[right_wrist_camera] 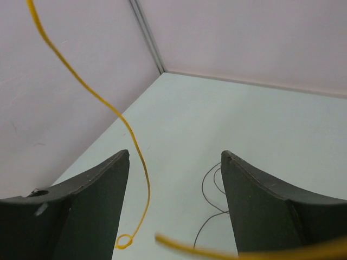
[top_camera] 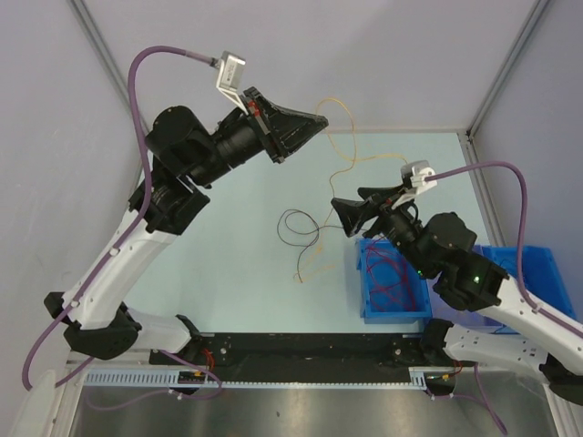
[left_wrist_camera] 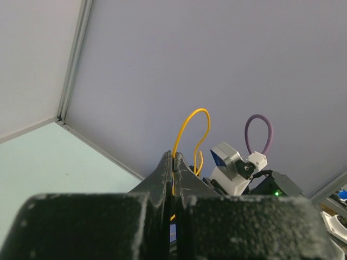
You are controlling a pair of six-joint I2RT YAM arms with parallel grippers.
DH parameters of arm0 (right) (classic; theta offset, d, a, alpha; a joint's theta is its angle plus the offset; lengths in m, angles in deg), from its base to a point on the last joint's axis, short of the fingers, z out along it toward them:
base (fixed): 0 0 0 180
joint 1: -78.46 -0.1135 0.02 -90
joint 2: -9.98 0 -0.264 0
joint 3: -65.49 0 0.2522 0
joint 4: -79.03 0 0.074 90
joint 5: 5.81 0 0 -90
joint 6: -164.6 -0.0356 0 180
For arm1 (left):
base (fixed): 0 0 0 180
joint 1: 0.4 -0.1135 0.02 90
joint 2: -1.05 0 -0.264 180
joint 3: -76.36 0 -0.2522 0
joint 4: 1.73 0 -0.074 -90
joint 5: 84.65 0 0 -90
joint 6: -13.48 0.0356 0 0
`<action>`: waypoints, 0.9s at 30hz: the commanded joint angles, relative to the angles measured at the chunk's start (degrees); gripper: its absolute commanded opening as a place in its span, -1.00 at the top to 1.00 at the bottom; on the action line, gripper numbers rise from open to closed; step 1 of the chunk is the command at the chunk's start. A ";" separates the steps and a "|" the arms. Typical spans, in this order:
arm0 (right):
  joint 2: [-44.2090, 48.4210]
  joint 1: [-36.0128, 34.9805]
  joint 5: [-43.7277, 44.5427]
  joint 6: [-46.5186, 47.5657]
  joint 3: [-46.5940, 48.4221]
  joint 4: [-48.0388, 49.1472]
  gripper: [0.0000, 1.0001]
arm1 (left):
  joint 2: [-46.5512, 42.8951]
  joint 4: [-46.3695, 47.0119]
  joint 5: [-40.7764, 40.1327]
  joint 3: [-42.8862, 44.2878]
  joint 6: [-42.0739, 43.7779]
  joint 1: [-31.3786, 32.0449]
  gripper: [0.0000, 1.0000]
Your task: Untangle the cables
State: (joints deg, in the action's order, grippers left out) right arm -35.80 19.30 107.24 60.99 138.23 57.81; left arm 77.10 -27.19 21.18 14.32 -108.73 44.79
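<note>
My left gripper [top_camera: 321,121] is raised over the far side of the table and shut on a yellow cable [top_camera: 349,137]. In the left wrist view the jaws [left_wrist_camera: 173,158] pinch it and it loops upward [left_wrist_camera: 190,116]. The cable hangs down in curves, and its low end [top_camera: 302,273] rests on the table. A thin black cable [top_camera: 296,228] lies looped on the table. My right gripper [top_camera: 339,217] is open and empty just right of the black loop. In the right wrist view [right_wrist_camera: 176,154] the yellow cable [right_wrist_camera: 116,114] hangs between the fingers and the black cable [right_wrist_camera: 209,184] lies below.
A blue bin [top_camera: 369,300] holding red and purple cables [top_camera: 392,273] stands under the right arm. A second blue bin [top_camera: 542,273] is at the far right. Grey walls close the back and sides of the table.
</note>
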 commanded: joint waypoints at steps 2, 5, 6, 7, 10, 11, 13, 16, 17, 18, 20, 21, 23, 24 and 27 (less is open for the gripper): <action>-4.66 -0.17 -1.42 2.18 4.74 6.93 -0.35 | -2.13 3.35 1.48 -1.28 -1.63 -0.28 1.00; -6.16 -0.17 -2.92 2.01 5.44 9.39 -0.16 | -2.40 3.27 1.30 -1.81 -1.46 -0.19 0.99; -6.60 -0.17 -2.92 1.92 5.70 9.66 -0.04 | -2.40 3.27 1.22 -1.81 -1.37 -0.19 0.99; -6.78 -0.17 -2.92 1.92 5.97 9.75 0.12 | -2.66 3.27 1.13 -1.98 -1.37 -0.28 0.99; -7.48 -0.17 -1.78 1.74 6.50 8.79 0.92 | -3.10 3.09 0.51 -2.25 -0.93 -0.19 0.99; -7.40 -0.08 -0.73 1.22 6.58 8.52 1.00 | -3.10 3.00 0.25 -2.25 -0.67 -0.19 0.99; -6.96 -0.17 -0.20 1.04 6.67 7.82 1.00 | -3.10 2.57 -0.10 -2.25 -0.40 -0.19 0.99; -6.26 -0.17 0.68 0.77 6.67 6.16 1.00 | -3.19 2.65 -0.45 -2.42 -0.40 -0.19 0.99; -6.16 -0.17 1.20 0.77 6.59 5.88 1.00 | -3.19 2.74 -0.45 -2.77 -0.58 -0.19 0.99; -5.99 -0.17 1.38 0.77 6.67 5.71 1.00 | -3.36 3.17 -0.54 -3.04 -0.66 -0.19 0.99; -5.37 -0.08 2.08 0.69 6.59 5.09 1.00 | -3.54 3.09 -0.72 -3.39 -0.40 -0.19 0.99; -4.94 -0.17 2.52 0.69 6.59 4.83 1.00 | -3.72 2.57 -1.07 -3.31 -0.14 -0.19 1.00; -3.62 -0.17 4.02 0.69 6.67 3.78 1.00 | -3.98 0.38 -2.47 -2.69 1.17 -0.19 0.99; -3.01 -0.17 4.89 0.86 6.59 2.90 1.00 | -4.07 -1.29 -3.26 -2.25 1.88 -0.36 0.99; 0.77 -0.17 7.18 0.69 6.76 1.06 1.00 | -4.50 -8.67 -10.71 -0.58 5.74 -0.19 0.99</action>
State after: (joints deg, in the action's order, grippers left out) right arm -39.65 19.28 109.81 62.19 142.32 60.21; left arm 74.98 -28.66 18.21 11.35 -107.87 44.79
